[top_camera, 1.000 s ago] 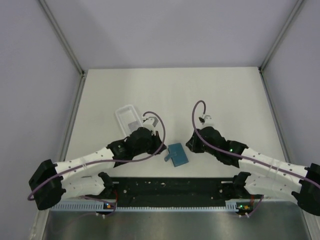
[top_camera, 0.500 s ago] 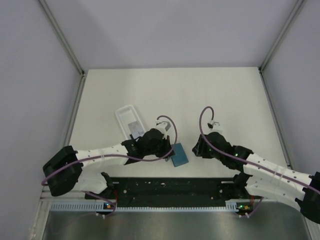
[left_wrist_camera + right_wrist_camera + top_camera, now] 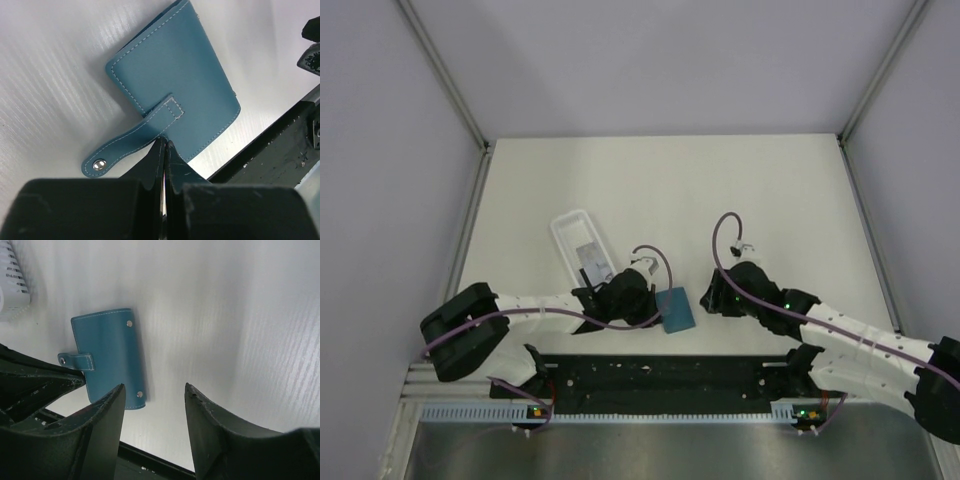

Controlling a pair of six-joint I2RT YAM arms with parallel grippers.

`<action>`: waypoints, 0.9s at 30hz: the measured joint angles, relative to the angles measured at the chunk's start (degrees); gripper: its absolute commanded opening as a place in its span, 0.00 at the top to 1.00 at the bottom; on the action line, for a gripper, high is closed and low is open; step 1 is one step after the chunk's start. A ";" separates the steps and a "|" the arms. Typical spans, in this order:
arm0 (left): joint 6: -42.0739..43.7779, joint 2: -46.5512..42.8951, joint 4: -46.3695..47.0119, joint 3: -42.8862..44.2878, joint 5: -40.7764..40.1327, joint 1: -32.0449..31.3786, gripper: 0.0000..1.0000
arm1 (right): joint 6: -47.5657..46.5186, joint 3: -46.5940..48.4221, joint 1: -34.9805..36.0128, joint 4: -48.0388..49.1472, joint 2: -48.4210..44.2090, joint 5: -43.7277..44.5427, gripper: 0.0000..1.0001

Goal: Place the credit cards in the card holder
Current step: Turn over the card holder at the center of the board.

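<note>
The left gripper (image 3: pixel 164 142), clenched empty, prods the card holder (image 3: pixel 185 85) at its snap tab (image 3: pixel 135 137), likely to open it; the right gripper (image 3: pixel 154 388) hovers spread at its right.

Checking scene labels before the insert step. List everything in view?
card holder: 1, teal, folded, flat on the table between the two pincers; its strap lies unsnapped
credit cards: count unclear, pale with dark marks, inside the tray
tray: 1, white, left of centre, beyond the left arm
table: 1, white
base rail: 1, black, near edge
left pincer: 1, black, shut, tips at the strap's edge; whether it grips the strap is unclear
right pincer: 1, black, open, empty, just right of the card holder
</note>
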 measured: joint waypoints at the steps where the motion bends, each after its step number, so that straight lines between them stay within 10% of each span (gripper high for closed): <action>1: 0.02 0.26 0.35 -0.15 -0.11 0.00 1.00 | -0.11 -0.09 -0.22 0.57 0.20 -0.52 0.46; 20: -1.03 0.96 1.92 -1.79 -0.55 0.00 1.00 | -0.26 -7.04 -4.76 21.94 11.39 -17.38 0.45; 27: 0.24 -14.10 -4.79 -1.55 -1.09 -0.31 1.00 | 0.39 -7.10 -5.55 22.51 8.02 -16.26 0.45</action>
